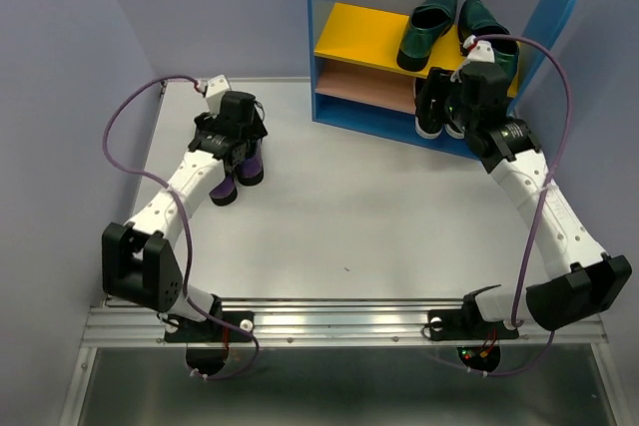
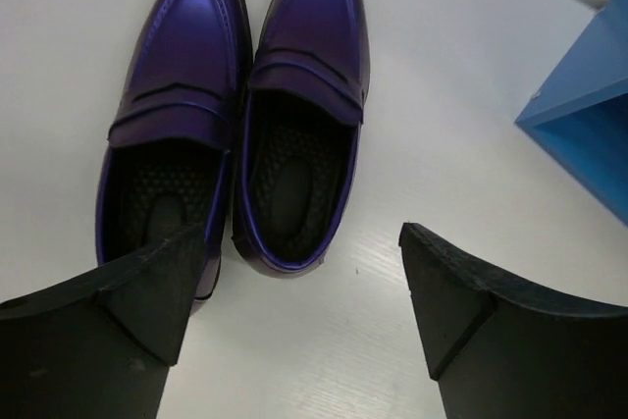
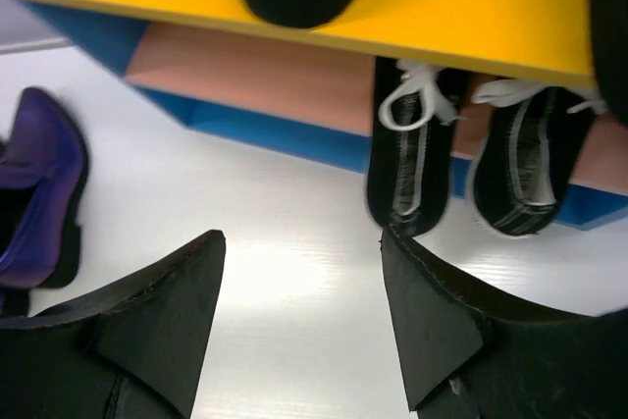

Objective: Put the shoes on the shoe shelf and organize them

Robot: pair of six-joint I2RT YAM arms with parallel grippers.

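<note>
- left jaws stand wide apart, holding nothing, poised over the heels of the purple shoes (image 2: pixel 235 125); the pair lies side by side on the worktop (image 1: pixel 349 216), well apart from the shoe shelf (image 1: pixel 316 27)
- those shoes look light and stiff, their glossy uppers probably slippery; pinching the two touching inner heel walls together seems safest
- right jaws are likewise apart and empty, just before the black sneakers (image 3: pixel 412 174), which sit on the tan middle board, heels jutting forward
- farthest, the green loafers (image 1: pixel 429 27) rest on the yellow upper board

Bright, even overhead light, soft glare on the white table (image 3: pixel 294 272).
</note>
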